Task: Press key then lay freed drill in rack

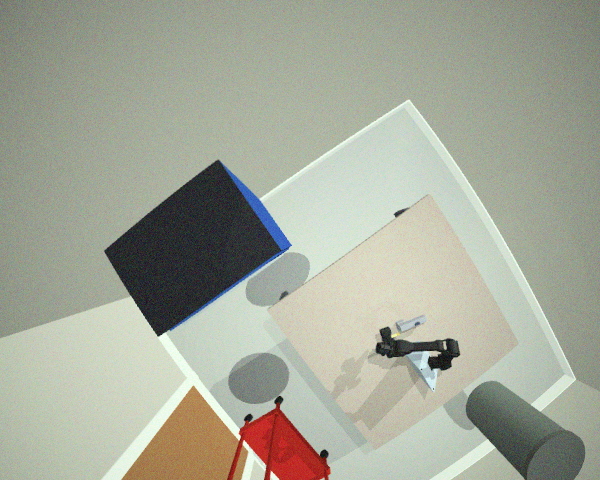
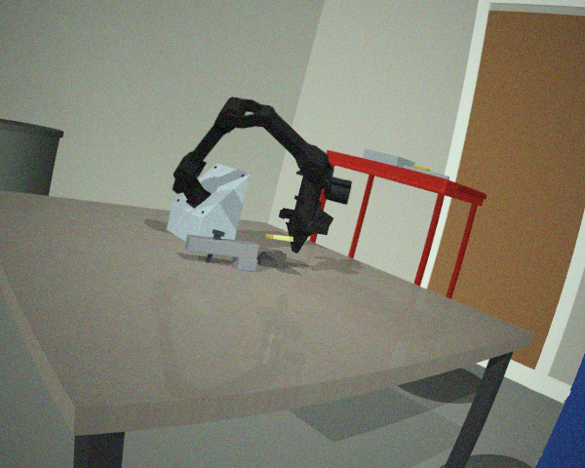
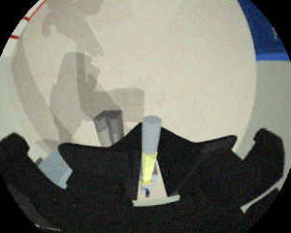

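My gripper [image 2: 296,247] [image 3: 146,125] is shut on the drill, a thin rod with a grey end and a yellow section. The drill [image 2: 278,237] [image 3: 148,162] is held roughly level above the table, its yellow end pointing toward the grey fixture [image 1: 409,323] [image 2: 227,246] and apart from it. A dark knob [image 2: 217,233], which looks like the key, stands on the fixture's arm. A dark grey grooved block [image 2: 272,258] [image 3: 109,127], likely the rack, sits on the table beside the fixture, below the drill. The arm hides the block in the top view.
The arm's pale wedge base [image 1: 423,367] [image 2: 207,216] stands behind the fixture. A red stand [image 1: 285,444] [image 2: 399,174] is beyond the table [image 1: 434,248] [image 2: 232,342], with a grey block [image 2: 388,157] on top. A blue and black cabinet [image 1: 197,248] stands off another edge.
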You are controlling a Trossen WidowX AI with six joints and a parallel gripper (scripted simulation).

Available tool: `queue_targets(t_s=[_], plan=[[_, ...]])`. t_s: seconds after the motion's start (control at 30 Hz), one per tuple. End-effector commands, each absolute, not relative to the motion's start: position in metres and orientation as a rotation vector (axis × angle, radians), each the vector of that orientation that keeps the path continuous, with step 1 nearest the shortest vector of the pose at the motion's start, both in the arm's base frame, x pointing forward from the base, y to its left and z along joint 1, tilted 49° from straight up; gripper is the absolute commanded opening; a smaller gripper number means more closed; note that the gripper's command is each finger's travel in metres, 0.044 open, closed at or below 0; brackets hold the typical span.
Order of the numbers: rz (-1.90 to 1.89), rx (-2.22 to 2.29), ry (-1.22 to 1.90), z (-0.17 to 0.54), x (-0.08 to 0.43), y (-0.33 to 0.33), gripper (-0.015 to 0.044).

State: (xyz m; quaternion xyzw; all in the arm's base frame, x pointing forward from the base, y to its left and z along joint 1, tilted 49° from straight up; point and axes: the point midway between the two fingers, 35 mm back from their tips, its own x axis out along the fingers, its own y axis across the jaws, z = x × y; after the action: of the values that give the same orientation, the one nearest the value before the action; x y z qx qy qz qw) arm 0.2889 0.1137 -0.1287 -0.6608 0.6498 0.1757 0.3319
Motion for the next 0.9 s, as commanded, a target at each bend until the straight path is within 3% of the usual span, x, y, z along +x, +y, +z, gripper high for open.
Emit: queue_targets(t_s=[0.0,0.87], plan=[[0.461,-1.721,1.696,-0.132,0.281,0.115,0.0],[0.463,-1.72,1.696,-0.147,0.247,0.121,0.0]])
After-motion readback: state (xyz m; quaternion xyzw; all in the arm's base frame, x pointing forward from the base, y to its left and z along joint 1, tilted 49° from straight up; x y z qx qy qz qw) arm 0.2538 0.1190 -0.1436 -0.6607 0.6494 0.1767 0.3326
